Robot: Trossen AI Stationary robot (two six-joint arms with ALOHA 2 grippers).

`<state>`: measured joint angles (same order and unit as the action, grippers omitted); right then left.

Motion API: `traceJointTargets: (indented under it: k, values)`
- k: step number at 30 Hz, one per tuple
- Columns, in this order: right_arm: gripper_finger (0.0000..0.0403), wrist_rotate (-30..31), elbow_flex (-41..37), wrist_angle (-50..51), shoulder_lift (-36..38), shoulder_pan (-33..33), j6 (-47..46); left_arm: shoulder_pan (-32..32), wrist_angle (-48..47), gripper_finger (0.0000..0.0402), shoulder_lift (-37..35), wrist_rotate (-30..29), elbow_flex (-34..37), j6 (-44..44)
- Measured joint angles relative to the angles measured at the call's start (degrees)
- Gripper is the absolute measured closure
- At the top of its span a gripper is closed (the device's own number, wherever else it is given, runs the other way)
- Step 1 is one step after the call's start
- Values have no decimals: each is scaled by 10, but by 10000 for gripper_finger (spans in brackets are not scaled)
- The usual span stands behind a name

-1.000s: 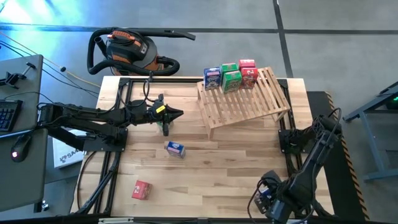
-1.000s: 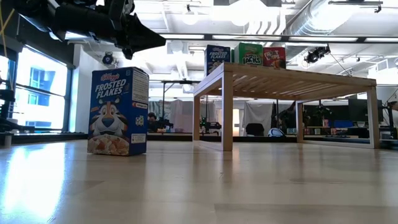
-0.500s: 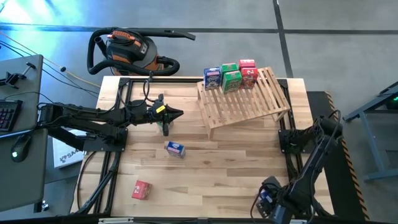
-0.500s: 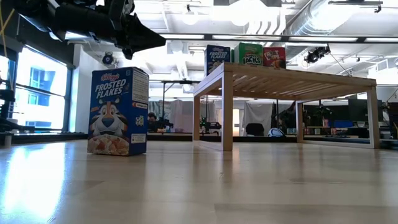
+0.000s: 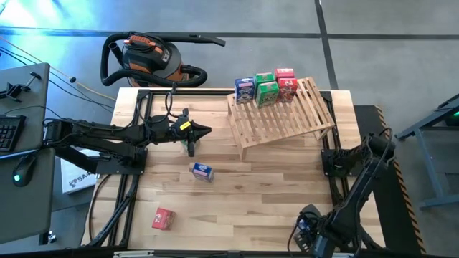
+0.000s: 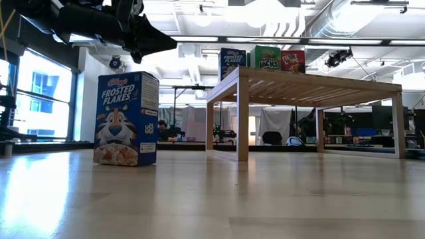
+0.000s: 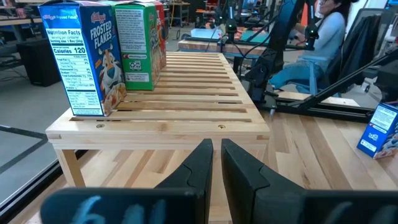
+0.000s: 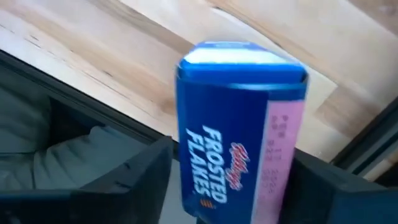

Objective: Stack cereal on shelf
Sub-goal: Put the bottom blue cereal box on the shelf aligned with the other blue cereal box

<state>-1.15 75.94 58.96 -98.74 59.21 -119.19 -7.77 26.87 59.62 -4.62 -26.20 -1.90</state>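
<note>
The plank table (image 5: 251, 193) is taking up most of the scene, and the slatted shelf (image 5: 287, 118) is sitting at its far side, toward the right arm's half. Five cereal boxes (image 5: 268, 93) are already standing along the shelf's far edge: one blue, two green, two red.

The left arm is reaching in from its side with the left gripper (image 5: 203, 130) hanging above the table just short of the shelf's near-left corner. Its fingers are pressed together on nothing and pointing at the shelf.

The right arm is folding back to the table's near edge, well apart from the shelf, and the right gripper (image 5: 310, 233) is working there at the rim. In its wrist view a blue Frosted Flakes box (image 8: 239, 124) is standing between the two dark fingers (image 8: 146, 177), one finger at each side. The fingers are spread wide around it, but I cannot tell whether they are pressing on the cardboard or only flanking it. The box's long axis is running along the fingers, its lid end pointing back toward the wrist. As I judge it, that box is the one in play, and the shelf is lying straight across the table from it.

Three more boxes are waiting on the planks: a blue one (image 5: 202, 171) just near of the left gripper, a green one partly hidden under it, and a red one (image 5: 163, 218) by the near-left corner. All are lying closer to the left arm.
</note>
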Motion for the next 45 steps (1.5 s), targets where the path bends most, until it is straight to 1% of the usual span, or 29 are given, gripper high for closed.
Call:
traceJointTargets:
  k: [5, 9, 12, 15, 18, 21, 23, 31, 34, 39, 42, 45]
  values:
    - [226, -3, 0, 5, 0, -23, 54, 0, 0, 378, 0, 0, 0, 0]
    - [265, -9, 0, 3, 8, -49, 111, 0, 0, 378, 0, 0, 0, 0]
    - [278, -8, 0, 3, 22, -69, 156, 0, 0, 378, 0, 0, 0, 0]
    - [279, -5, 0, 5, 40, -94, 209, 0, 0, 378, 0, 0, 0, 0]
    - [279, -4, 1, 10, 61, -130, 284, 0, 0, 378, 0, 0, 0, 0]
    - [280, 3, 1, 8, 83, -178, 392, 0, 0, 378, 0, 0, 0, 0]
    - [280, 18, 14, 2, 94, -215, 487, 0, 0, 378, 0, 0, 0, 0]
    - [280, 30, 151, -6, 96, -371, 894, 0, 0, 378, 0, 0, 0, 0]
    - [280, 30, 191, -4, 95, -424, 1028, 0, 0, 378, 0, 0, 0, 0]
    - [281, 26, 244, 30, 95, -501, 1179, 0, 0, 378, 0, 0, 0, -1]
    - [281, 24, 263, 50, 95, -539, 1239, 0, -1, 378, 0, 0, 0, -4]
    - [281, 6, 273, 81, 95, -576, 1284, 0, 0, 378, 0, 0, 0, -4]
